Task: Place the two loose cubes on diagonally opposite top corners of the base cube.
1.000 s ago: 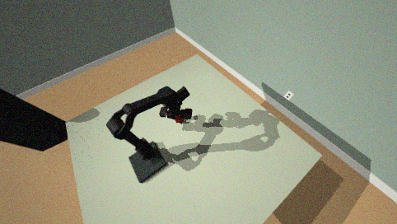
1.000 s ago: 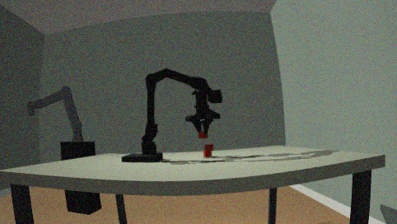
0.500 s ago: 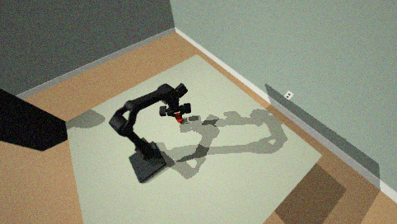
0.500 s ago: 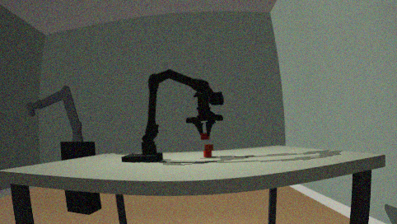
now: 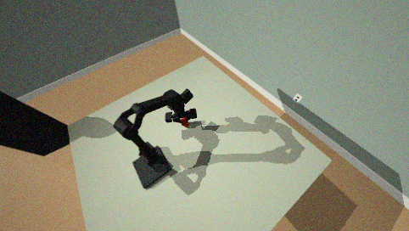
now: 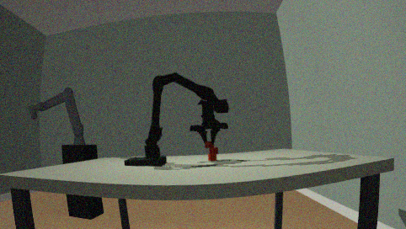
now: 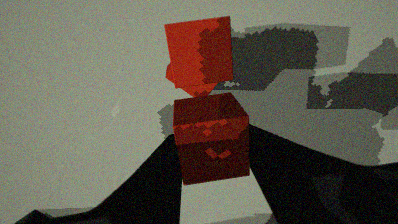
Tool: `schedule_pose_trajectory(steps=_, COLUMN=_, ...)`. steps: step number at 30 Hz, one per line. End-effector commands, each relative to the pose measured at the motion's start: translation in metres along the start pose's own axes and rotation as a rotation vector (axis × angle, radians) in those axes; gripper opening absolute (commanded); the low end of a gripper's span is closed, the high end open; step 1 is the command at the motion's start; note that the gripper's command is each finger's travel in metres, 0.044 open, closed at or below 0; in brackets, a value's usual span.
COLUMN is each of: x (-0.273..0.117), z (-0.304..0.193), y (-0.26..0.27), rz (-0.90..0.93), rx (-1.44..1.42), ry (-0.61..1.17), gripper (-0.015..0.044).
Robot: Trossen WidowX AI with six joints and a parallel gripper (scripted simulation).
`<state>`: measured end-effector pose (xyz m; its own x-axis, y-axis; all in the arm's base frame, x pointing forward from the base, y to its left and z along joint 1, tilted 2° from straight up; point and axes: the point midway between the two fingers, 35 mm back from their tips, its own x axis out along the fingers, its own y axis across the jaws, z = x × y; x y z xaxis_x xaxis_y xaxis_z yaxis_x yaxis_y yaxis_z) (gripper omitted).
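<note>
My gripper (image 5: 183,121) (image 6: 208,143) (image 7: 209,136) points down and is shut on a red cube (image 6: 208,145) (image 7: 212,155), which shows dark and shaded between the fingertips in the wrist view. Another red cube (image 6: 214,150) (image 7: 187,55) sits on top of the red base cube (image 6: 212,157) (image 7: 194,91), whose corners peek out from under it in the wrist view. The held cube is close beside the upper cube, at about its height or slightly above. Whether the held cube touches the base cube cannot be told. In the top view the red pieces blend together under the gripper.
The stack stands on the pale table top (image 5: 127,208) (image 6: 126,177), in front of the arm's base (image 5: 153,167) (image 6: 145,161). Dark arm shadows fall across the table around the cubes. A black pedestal (image 5: 34,123) (image 6: 80,153) with another arm stands beyond the table.
</note>
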<state>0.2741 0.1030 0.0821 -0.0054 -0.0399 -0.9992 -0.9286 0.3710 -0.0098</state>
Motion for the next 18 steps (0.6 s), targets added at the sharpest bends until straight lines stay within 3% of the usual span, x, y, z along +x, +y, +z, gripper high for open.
schedule_pose_trajectory(steps=1, x=0.001, z=0.000, y=0.000, rz=-0.003, rx=-0.006, ry=0.003, gripper=0.0105)
schedule_pose_trajectory(steps=18, x=0.029, z=0.001, y=-0.002, rz=0.009, rx=0.032, ry=-0.018, gripper=0.0105)
